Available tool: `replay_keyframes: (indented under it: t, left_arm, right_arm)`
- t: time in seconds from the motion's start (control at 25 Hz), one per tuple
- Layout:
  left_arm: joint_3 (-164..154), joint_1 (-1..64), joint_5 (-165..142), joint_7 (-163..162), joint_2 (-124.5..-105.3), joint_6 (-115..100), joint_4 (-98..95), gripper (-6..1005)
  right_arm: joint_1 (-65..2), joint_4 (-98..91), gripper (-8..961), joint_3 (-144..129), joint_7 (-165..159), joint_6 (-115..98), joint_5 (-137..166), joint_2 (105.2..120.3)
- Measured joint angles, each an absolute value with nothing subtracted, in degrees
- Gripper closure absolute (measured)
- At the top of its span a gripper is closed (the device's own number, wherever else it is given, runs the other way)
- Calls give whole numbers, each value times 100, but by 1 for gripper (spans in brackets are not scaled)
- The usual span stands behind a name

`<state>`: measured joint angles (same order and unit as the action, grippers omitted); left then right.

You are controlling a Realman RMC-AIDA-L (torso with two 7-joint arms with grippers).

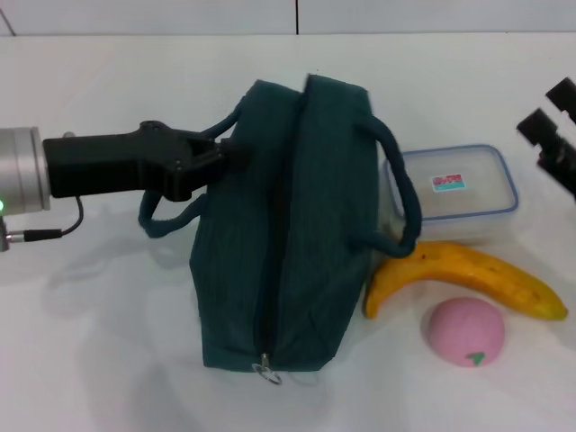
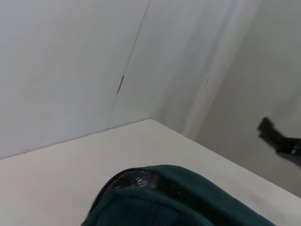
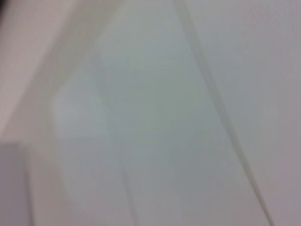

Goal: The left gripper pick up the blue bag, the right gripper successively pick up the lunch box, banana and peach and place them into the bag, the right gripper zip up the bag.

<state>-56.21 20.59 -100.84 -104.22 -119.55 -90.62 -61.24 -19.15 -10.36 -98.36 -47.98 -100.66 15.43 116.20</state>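
So the dark teal zip bag (image 1: 288, 234) is lying on the white table (image 1: 99, 342), pretty much dead centre in the head view, with its zipper running down the middle and the metal zipper pull (image 1: 267, 369) at the near end. The zip looks open along most of its length.

The left gripper (image 1: 219, 155) comes in from the left side and sits right at the bag's left edge, up by the far end, where the left carry handle (image 1: 166, 216) loops out. Its fingers look pinched onto the handle or the fabric there, though the exact contact spot is hard to make out. In the left wrist view you just get a rounded bit of the bag (image 2: 174, 197) up close, plus the right gripper (image 2: 277, 139) far off.

The right gripper (image 1: 551, 121) hangs at the far right edge, well apart from everything; it's open.

Right of the bag: the clear lunch box (image 1: 454, 193) with a blue rim, partly behind the bag's right handle (image 1: 400, 189). Nearer than that is the banana (image 1: 463, 277), one tip almost touching the bag, and the pink peach (image 1: 465, 331) just beside the banana.

The right wrist view shows only pale blur.
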Motion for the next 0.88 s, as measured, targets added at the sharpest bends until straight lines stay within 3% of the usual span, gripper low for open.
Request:
replay_keyframes:
  t: [0.2,0.88]
  left_arm:
    - [-5625,2098,-10078,-10432,-11959,-9073,-6124,956]
    - [-5626,2110,-10083,-10406,-11954,-9079,-6127,956]
  right_arm:
    - [-1933,-1022,117,-9914,-6199,-9358,796,11623]
    - [-1996,-1034,121,-10444,-8226,-6827,262,11628]
